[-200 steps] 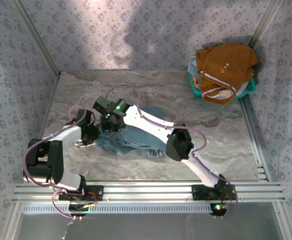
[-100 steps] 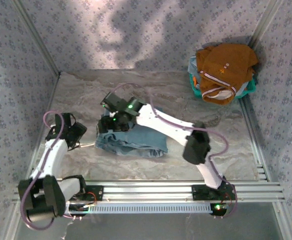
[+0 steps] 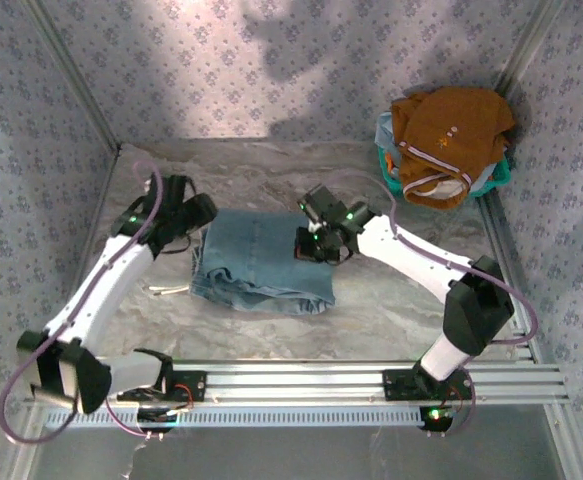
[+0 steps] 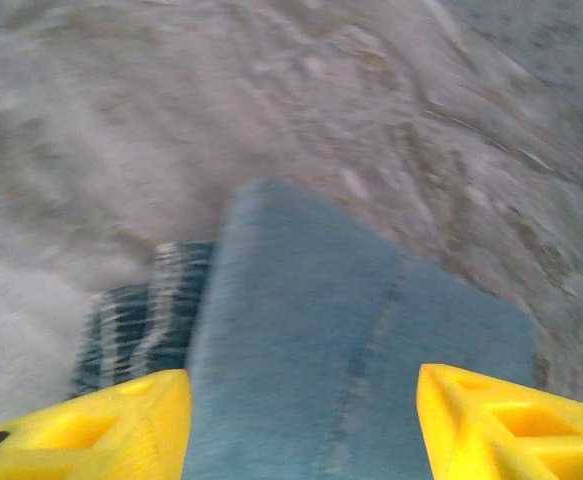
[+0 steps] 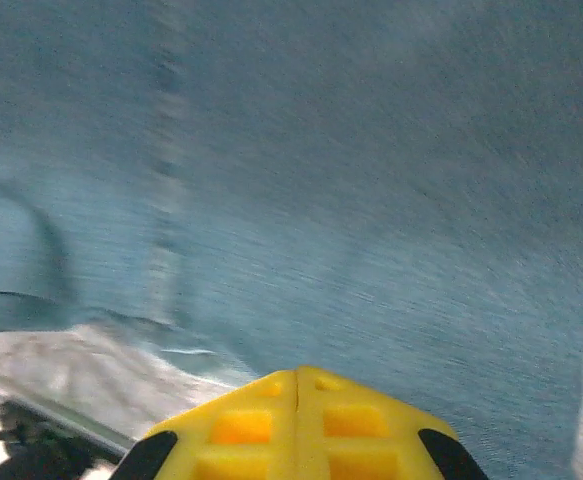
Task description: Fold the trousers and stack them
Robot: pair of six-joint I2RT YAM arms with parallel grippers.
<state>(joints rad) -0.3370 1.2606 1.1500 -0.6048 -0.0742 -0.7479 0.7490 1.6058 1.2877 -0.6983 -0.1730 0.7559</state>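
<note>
So the jeans (image 3: 261,265) are sitting roughly mid-table, folded up into a chunky rectangle. The folded top layer looks smooth, and some bunched, wrinkly denim pokes out along the near edge. The table (image 3: 401,300) is a grey marbled surface, and the jeans lie flat on it.

The left gripper (image 4: 299,385) is by the far left corner of the folded jeans. In the wrist view its two yellow fingers (image 4: 131,420) stand wide apart with nothing pinched between them, so it's open and hanging over the denim. Just past the left finger there's a darker striped patch (image 4: 141,320) tucked under the top layer. The shot is pretty blurry, so I honestly can't tell if that's the inside of the waistband or something else.

The right gripper (image 5: 296,385) is over the right edge of the jeans, towards the far side. Its yellow fingers are pressed tight together and I don't see any cloth caught in them. Its wrist camera is looking at blue denim, with a sliver of table at the lower left.

Over in the far right corner there's a teal basket (image 3: 499,176) with an orange-brown garment (image 3: 449,125) with white striped trim heaped on top, well apart from the jeans and both arms.
</note>
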